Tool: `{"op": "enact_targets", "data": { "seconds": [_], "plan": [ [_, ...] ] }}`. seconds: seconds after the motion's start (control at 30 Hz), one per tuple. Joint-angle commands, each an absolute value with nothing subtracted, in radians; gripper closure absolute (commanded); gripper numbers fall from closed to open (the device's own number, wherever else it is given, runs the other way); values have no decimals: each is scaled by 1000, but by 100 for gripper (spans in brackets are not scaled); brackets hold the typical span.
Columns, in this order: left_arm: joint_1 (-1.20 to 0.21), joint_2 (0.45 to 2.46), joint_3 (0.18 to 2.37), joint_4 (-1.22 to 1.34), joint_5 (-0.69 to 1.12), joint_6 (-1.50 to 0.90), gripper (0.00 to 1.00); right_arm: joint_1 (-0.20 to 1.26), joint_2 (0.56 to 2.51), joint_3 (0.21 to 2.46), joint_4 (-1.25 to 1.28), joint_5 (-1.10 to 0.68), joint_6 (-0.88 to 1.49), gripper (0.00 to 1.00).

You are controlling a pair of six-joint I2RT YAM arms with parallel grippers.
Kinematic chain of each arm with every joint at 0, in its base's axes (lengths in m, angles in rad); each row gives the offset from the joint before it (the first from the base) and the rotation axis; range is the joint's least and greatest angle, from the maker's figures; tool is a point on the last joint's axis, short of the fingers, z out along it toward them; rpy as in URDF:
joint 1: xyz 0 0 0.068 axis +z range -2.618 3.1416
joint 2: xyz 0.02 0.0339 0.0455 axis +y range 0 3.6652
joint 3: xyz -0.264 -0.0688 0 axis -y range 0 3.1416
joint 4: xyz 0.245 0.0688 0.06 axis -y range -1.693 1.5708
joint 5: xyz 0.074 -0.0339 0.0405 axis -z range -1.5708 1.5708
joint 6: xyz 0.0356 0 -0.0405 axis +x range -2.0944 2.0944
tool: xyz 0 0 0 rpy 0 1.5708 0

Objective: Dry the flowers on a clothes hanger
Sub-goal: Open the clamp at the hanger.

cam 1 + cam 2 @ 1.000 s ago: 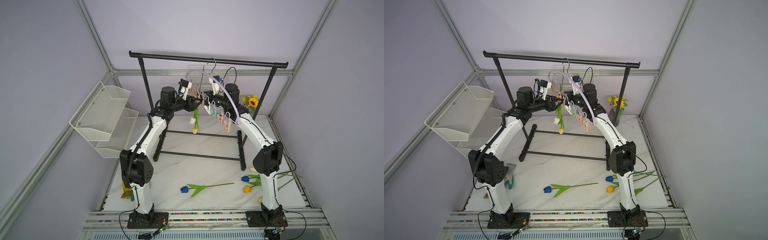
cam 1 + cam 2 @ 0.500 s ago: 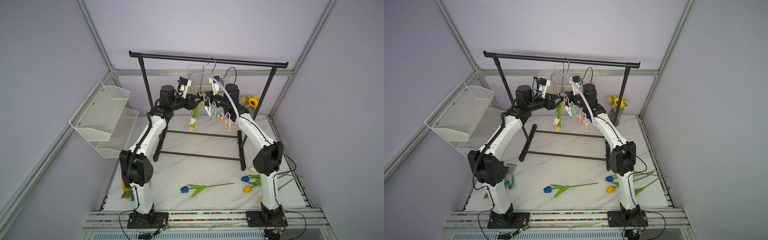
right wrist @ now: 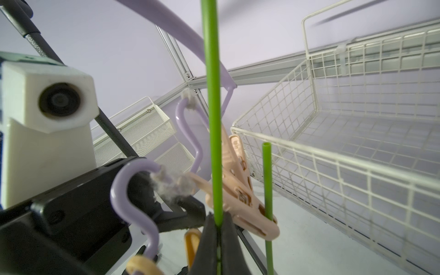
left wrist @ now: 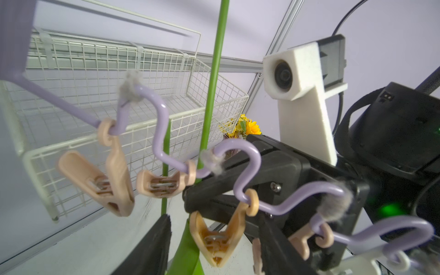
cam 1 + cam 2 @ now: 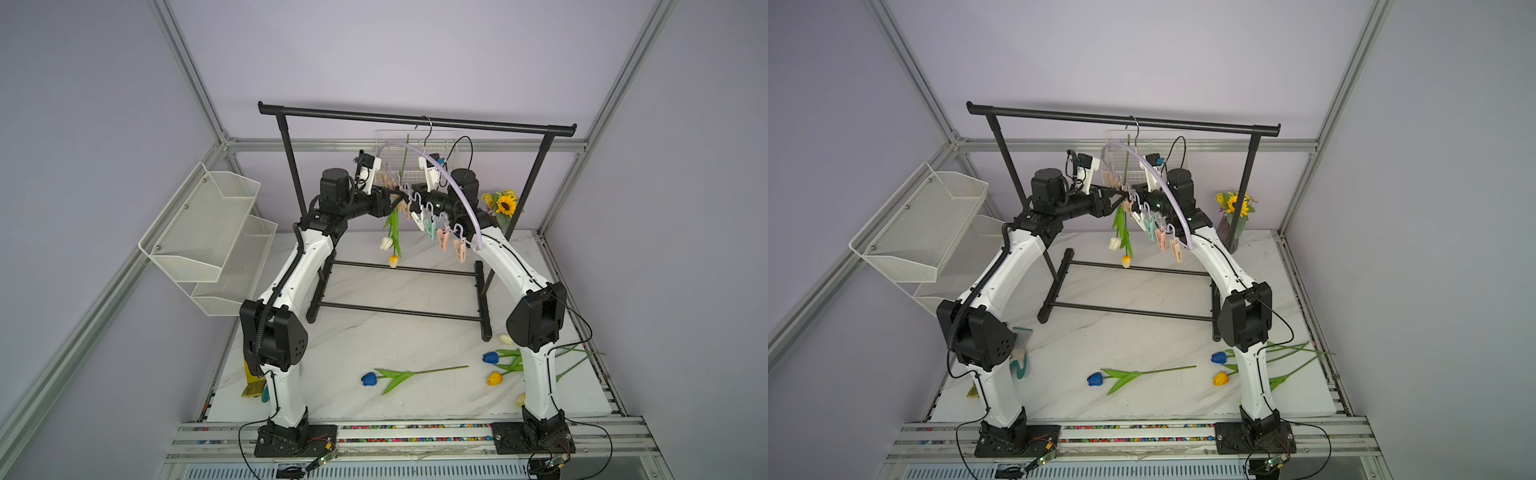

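The lilac clothes hanger (image 5: 462,195) hangs by its wire hook from the black rack's bar, its peach, pink and mint clothespins in a row below. My right gripper (image 3: 217,226) is shut on a flower's green stem (image 3: 213,133), held upright beside a peach clothespin (image 3: 240,190) that clips a second, shorter stem (image 3: 267,181). Two flowers hang there head down, one white (image 5: 386,243), one yellow-orange (image 5: 393,261). My left gripper (image 4: 216,247) is open, its fingers either side of another peach clothespin (image 4: 217,240), not touching it. More flowers lie on the table: a blue one (image 5: 368,378) and several by the right arm (image 5: 492,368).
The black garment rack (image 5: 540,129) stands mid-table with base bars (image 5: 395,309). A white wire basket (image 4: 100,78) sits behind it on the wall. Mesh shelves (image 5: 203,232) hang on the left wall. A sunflower bouquet (image 5: 503,203) stands at the back right.
The hanger and the two hanging flowers swayed a little to the right. Both arms stay at the hanger; the right gripper keeps its hold on the stem.
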State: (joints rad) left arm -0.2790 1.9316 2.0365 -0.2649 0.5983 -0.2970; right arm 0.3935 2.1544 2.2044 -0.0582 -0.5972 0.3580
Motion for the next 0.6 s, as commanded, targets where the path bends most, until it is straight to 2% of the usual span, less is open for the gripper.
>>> {"op": "enact_targets", "data": {
  "seconds": [0.0,0.57],
  "plan": [
    [-288,1940,2080,-267,606,-310,41,390,2125,2200,-35,-609,365,100],
    [-291,1947,2101,-276,623,-299,58,386,2125,2195,-34,-617,369,100]
  ]
}}
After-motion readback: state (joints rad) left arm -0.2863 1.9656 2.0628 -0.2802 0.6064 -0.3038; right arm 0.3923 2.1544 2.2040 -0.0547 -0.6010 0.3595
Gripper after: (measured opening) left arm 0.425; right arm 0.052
